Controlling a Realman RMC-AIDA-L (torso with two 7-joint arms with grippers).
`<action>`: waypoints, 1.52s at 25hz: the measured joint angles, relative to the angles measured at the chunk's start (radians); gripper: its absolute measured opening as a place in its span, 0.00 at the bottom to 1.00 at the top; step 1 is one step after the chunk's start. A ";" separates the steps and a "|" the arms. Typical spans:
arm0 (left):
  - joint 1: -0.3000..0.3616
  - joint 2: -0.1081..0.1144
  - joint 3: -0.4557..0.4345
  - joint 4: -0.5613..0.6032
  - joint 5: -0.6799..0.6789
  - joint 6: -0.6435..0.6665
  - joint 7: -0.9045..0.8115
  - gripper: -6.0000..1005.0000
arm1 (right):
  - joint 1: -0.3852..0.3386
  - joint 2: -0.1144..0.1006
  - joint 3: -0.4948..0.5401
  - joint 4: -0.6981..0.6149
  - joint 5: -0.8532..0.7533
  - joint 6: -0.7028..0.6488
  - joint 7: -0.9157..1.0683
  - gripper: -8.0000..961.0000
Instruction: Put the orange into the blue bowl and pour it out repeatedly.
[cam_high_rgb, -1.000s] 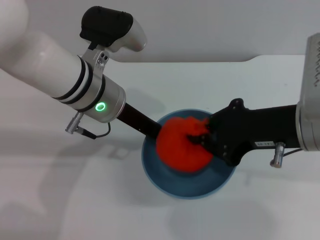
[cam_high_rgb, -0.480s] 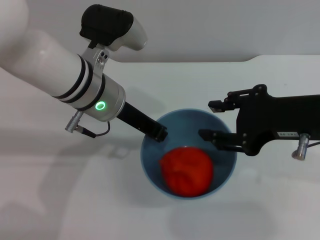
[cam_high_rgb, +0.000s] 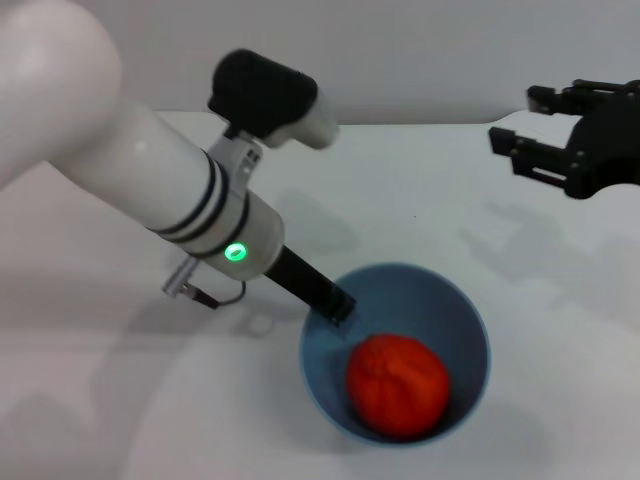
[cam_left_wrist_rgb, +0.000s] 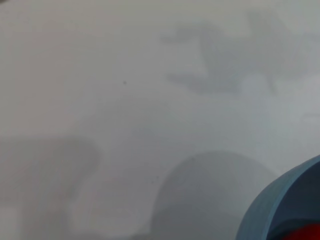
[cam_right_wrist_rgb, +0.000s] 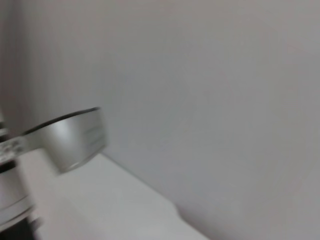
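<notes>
Withdrawn right gripper (cam_high_rgb: 520, 125), fingers wide, well apart from orange (cam_high_rgb: 397, 386) in blue bowl (cam_high_rgb: 470, 330); left gripper (cam_high_rgb: 338, 305) holds its rim.

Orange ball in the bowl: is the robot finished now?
Not yet. The round red-orange orange already sits inside the glossy light-blue bowl. The left gripper clamps the bowl's rim, while the right gripper hangs open, off to the side. Letting go of the bowl is still left.

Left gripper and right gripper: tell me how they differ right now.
The left gripper sits at the blue bowl, gripping its rim; the right gripper hangs empty, well away from the bowl. The right gripper's fingers are spread open; the left gripper's are closed on the rim. Both are black.
</notes>
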 joint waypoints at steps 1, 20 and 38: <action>-0.006 0.000 0.024 -0.017 -0.007 -0.019 -0.004 0.00 | -0.004 0.000 0.006 0.007 0.002 0.010 -0.003 0.55; -0.030 0.003 0.084 -0.111 -0.043 -0.085 -0.028 0.16 | -0.003 0.000 0.026 0.060 0.020 0.027 -0.006 0.55; 0.169 0.018 -0.573 0.027 -0.530 0.020 0.292 0.71 | 0.017 -0.003 0.107 0.193 0.197 0.022 -0.008 0.56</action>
